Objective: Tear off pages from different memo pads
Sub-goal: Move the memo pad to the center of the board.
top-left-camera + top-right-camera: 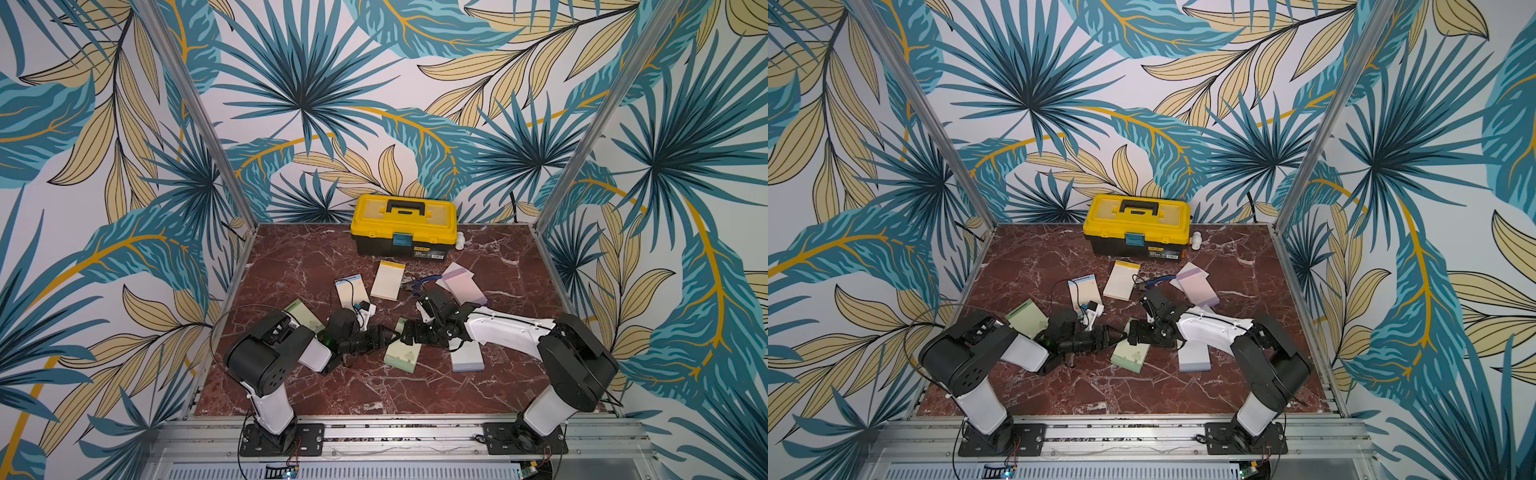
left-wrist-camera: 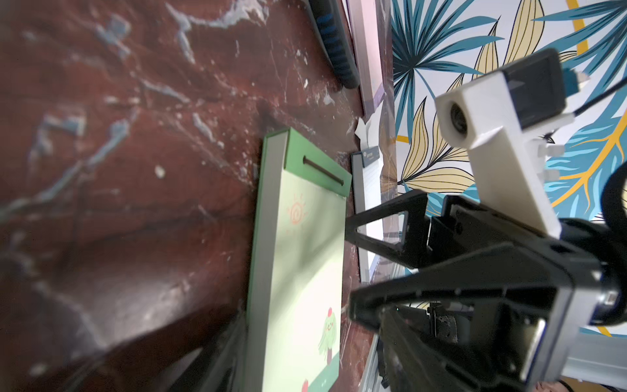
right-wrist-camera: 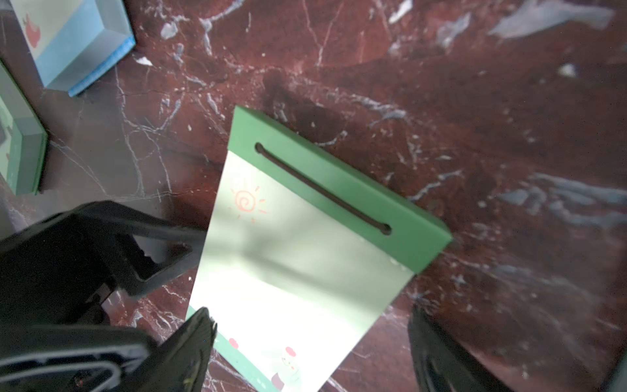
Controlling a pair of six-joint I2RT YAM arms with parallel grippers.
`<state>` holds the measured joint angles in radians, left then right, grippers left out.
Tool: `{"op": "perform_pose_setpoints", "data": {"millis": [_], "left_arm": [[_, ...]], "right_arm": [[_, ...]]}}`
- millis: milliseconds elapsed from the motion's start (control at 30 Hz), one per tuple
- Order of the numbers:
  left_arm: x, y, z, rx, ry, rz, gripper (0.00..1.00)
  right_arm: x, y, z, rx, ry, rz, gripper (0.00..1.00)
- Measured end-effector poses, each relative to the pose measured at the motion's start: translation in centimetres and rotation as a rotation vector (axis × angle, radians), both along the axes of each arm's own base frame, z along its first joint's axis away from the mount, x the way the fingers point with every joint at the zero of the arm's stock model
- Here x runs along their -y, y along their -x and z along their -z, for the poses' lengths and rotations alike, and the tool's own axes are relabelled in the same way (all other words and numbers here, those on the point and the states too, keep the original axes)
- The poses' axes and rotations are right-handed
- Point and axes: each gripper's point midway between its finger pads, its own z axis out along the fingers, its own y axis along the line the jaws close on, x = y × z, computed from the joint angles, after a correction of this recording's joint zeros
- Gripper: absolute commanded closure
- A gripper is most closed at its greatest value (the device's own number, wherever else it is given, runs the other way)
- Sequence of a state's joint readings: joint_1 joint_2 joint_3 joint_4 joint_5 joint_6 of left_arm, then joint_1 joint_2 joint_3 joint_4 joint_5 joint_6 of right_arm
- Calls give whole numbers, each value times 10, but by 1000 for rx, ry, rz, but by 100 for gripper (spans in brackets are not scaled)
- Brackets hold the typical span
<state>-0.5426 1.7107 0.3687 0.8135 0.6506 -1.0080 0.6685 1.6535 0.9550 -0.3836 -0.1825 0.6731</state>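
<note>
Two grippers crowd the green memo pad, front-centre on the table: right gripper released astride its loose end, left gripper at its side edge, grip unclear tbh. Looks pre-tear: next needs pad pinned, top page pinched. Other pads lie beyond.

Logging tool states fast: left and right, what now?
Left tool: cannot be told, at the green memo pad edge.
Right tool: open, holding nothing.
</note>
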Motion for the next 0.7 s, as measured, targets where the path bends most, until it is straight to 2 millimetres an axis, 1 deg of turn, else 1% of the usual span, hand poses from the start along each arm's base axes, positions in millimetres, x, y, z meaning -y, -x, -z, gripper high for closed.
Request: {"op": "perform_pose_setpoints", "data": {"millis": [33, 100, 200, 267, 400, 533, 600, 700], "left_arm": [[-2, 3, 0, -11, -7, -3, 36], [-7, 10, 0, -33, -30, -7, 37], [-11, 16, 1, -54, -66, -1, 38], [-11, 19, 2, -58, -84, 11, 38], [-9, 20, 3, -58, -95, 32, 38], [-3, 25, 2, -53, -87, 57, 38], [1, 29, 3, -52, -84, 75, 38], [10, 40, 2, -56, -84, 112, 39]], "right_arm": [[2, -1, -2, -6, 3, 7, 13], [4, -2, -7, -18, -1, 29, 20], [3, 1, -11, -41, -23, 46, 29], [1, 2, -12, -54, -36, 58, 32], [-2, 3, -12, -71, -56, 74, 32], [-5, 1, -4, -96, -52, 92, 32], [-6, -1, -1, -105, -46, 95, 31], [-12, -10, 0, -102, -48, 94, 31]]}}
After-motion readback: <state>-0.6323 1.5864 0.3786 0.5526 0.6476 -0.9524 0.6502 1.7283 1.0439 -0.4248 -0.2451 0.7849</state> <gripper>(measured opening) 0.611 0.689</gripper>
